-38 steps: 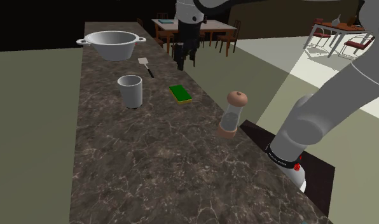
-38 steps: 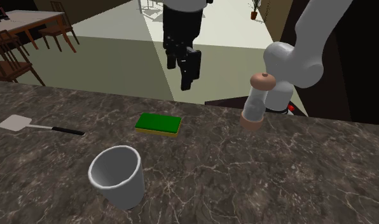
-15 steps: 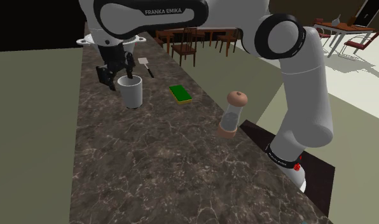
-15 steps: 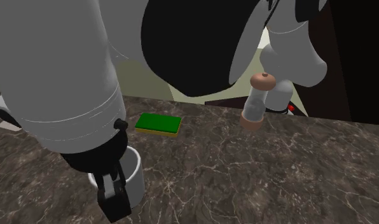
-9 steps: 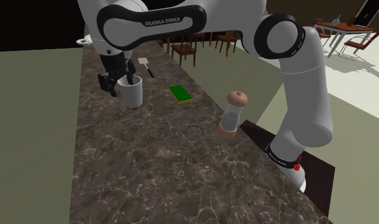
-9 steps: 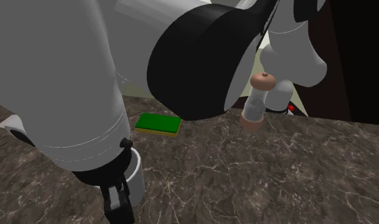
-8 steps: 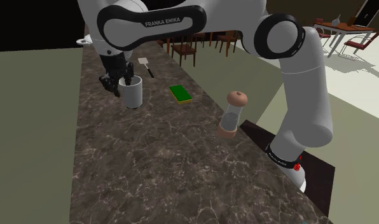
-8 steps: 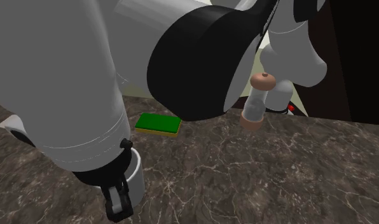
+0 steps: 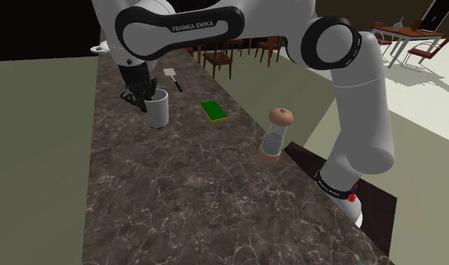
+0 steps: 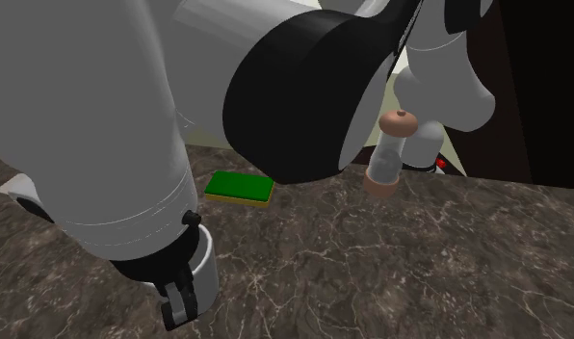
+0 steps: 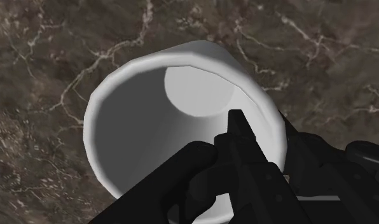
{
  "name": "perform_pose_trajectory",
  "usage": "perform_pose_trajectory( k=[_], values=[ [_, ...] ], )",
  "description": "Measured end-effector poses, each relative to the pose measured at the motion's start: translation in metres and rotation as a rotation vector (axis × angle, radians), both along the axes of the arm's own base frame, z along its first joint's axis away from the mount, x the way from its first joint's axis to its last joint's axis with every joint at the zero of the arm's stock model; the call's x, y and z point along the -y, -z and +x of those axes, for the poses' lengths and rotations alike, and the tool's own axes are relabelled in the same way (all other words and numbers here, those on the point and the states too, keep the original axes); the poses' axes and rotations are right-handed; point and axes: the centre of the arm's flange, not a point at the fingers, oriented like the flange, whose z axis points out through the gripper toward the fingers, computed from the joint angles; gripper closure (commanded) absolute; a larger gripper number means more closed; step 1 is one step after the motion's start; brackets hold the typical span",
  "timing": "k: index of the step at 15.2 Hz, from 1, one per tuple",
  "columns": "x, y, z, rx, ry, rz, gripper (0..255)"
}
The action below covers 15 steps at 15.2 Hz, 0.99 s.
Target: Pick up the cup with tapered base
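Observation:
The white cup [image 9: 160,111], wider at the rim than at its base, stands upright on the dark marble counter [image 9: 185,188]. My black gripper [image 9: 145,97] comes down on the side of its rim nearest the shoulder view's left, shut on the cup's wall. In the wrist view one finger [image 11: 241,136] is inside the cup [image 11: 150,102] and the other lies outside the wall. The second exterior view has the cup [image 10: 204,262] largely behind my arm, with the gripper [image 10: 184,299] at its near side.
A green sponge [image 9: 213,111] lies to the cup's right in the shoulder view, with a pepper grinder [image 9: 275,135] nearer the stand. A spatula [image 9: 172,77] and a pot's handle [image 9: 100,49] are at the counter's far end. The counter's edge runs close behind the sponge [image 10: 240,186].
The fingers, open around the cup's rim a second ago, have closed onto its wall. The hand stayed where it was; the cup has stayed in place.

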Motion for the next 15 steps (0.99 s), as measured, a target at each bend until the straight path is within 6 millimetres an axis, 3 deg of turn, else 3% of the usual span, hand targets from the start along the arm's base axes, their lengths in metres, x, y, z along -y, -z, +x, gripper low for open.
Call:
perform_pose_trajectory(
  k=[3,15],
  values=[
    [0.0,-0.006,-0.001,0.0,0.0,0.0,255],
    [-0.001,-0.067,-0.001,0.0,0.0,0.0,255]
  ],
)
